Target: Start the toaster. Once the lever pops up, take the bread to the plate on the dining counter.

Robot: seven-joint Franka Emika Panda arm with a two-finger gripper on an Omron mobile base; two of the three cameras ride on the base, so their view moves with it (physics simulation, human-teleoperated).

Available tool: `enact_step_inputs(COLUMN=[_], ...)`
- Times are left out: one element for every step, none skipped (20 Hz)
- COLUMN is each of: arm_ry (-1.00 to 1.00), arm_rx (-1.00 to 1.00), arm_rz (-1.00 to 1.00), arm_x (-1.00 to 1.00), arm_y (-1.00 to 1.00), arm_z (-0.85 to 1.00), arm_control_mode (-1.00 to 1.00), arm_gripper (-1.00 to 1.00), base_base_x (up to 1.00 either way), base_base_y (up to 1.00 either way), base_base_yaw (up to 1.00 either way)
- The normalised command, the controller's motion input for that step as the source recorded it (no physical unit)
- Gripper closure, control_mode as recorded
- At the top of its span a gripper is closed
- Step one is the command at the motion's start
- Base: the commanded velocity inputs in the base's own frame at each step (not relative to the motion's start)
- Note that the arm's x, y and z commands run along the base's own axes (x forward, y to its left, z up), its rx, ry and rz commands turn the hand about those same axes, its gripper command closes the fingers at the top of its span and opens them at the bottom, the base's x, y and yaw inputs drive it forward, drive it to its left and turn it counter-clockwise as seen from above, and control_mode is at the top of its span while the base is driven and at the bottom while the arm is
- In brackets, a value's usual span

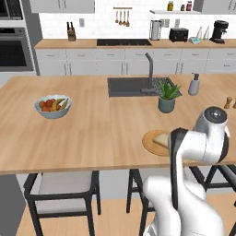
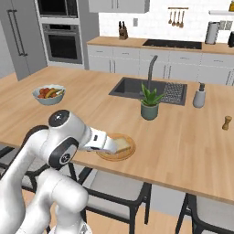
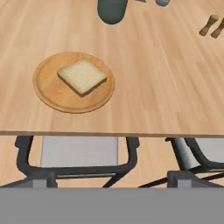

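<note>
since the bread [image 3: 82, 76] lies flat on the plate [image 3: 48, 94] with nothing touching it, the delivery step appears done. the end effector [image 2: 109, 144] is released, its jaws standing wide with nothing between them; it sits back from the plate on the robot's side, well above the worktop [image 2: 183, 137]. in the hand view the plate lies ahead of the end effector and a little to its left, and the slice sits roughly central on it, one corner turned toward the camera.

other items ahead of the end effector: a potted plant [image 2: 149, 103] beyond the plate, a soap dispenser [image 2: 199, 95] and the sink [image 2: 132, 89] with faucet [image 2: 151, 68] further on, two small wooden shakers [image 3: 211, 25] off to the right, a fruit bowl [image 2: 48, 93] well to the left. chairs [image 3: 78, 155] stand below the worktop edge. the toaster [image 1: 178, 34] sits on the far rear counter, well apart.

risks noted, as judgement:
- the end effector is well clear of the plate, but a forward and downward motion on withdrawal could nudge the plate or clip the slice off it.
- the plate sits near the worktop edge, so a push toward the robot could tip it over the side.
- a low retreat could strike the worktop edge or the chair backs beneath.

keeping this height through any swing looks the safer exit.
</note>
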Motion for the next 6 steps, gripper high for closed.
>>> enact_step_inputs(arm_ry=[-0.07, -0.06, -0.07, -0.04, -0.03, -0.03], arm_rx=[-0.15, -0.14, -0.09, -0.07, 0.00, 0.00], arm_rz=[0.00, 0.01, 0.04, 0.05, 0.06, 0.06], arm_x=[-1.00, -1.00, -1.00, -1.00, -1.00, -1.00], arm_y=[0.57, 0.54, 0.48, 0.43, 0.41, 0.36], arm_z=[0.61, 0.61, 0.59, 0.58, 0.47, 0.39], arm_control_mode=[-1.00, -1.00, -1.00, -1.00, -1.00, -1.00], arm_gripper=[-1.00, -1.00, -1.00, -1.00, -1.00, -1.00], base_base_x=[0.00, 0.00, 0.00, 0.00, 0.00, 0.00], base_base_y=[0.00, 0.00, 0.00, 0.00, 0.00, 0.00], base_base_yaw=[0.00, 0.00, 0.00, 0.00, 0.00, 0.00])
